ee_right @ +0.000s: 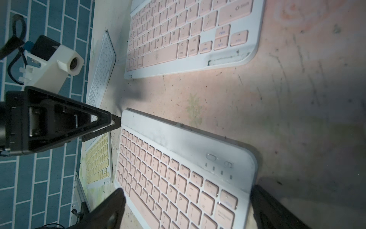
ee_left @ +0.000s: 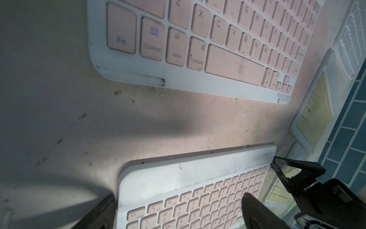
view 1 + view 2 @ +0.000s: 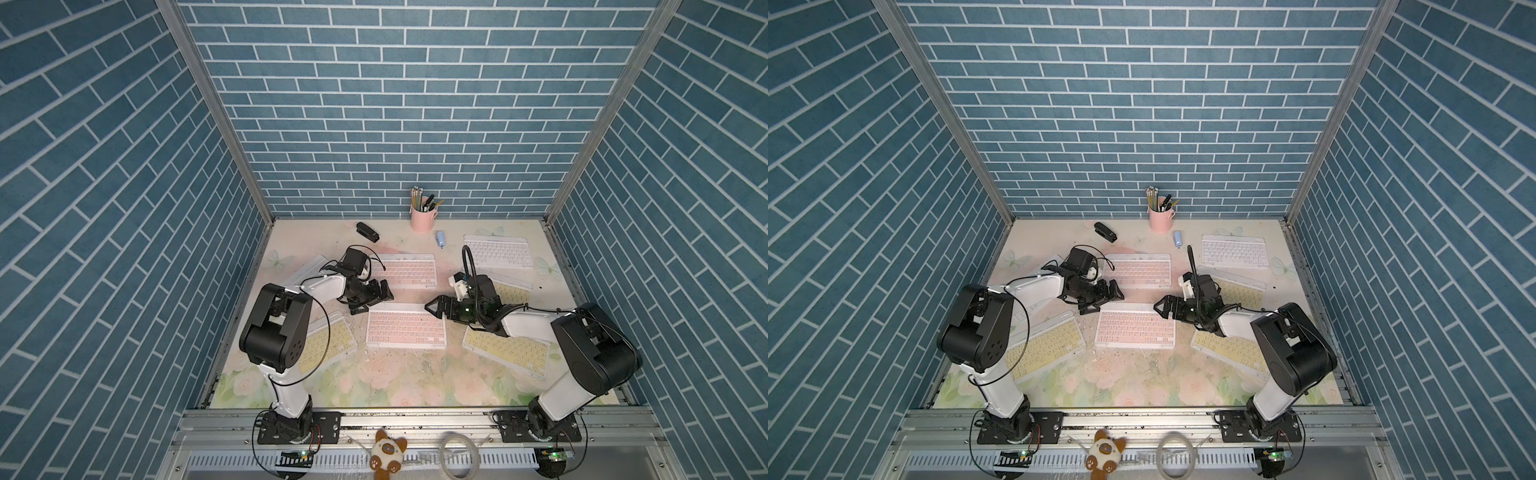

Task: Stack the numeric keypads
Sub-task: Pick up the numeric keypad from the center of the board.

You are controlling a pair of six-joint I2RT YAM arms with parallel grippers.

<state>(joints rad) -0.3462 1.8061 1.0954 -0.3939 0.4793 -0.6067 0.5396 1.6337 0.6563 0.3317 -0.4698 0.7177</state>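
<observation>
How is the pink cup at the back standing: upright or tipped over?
Upright. The pink cup stands on its base, mouth up, with pencils and pens sticking out of the top.

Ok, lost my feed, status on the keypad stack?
Left gripper, right gripper open, at opposite ends of near pink keypad. Keypad flat, ungripped. Nothing blocking.

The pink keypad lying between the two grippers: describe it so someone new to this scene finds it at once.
On the floral table, look midway between the left gripper and right gripper: the near pink keypad lies flat there. Yellow-keyed keypads flank it, and the other pink keypad lies farther back.
</observation>
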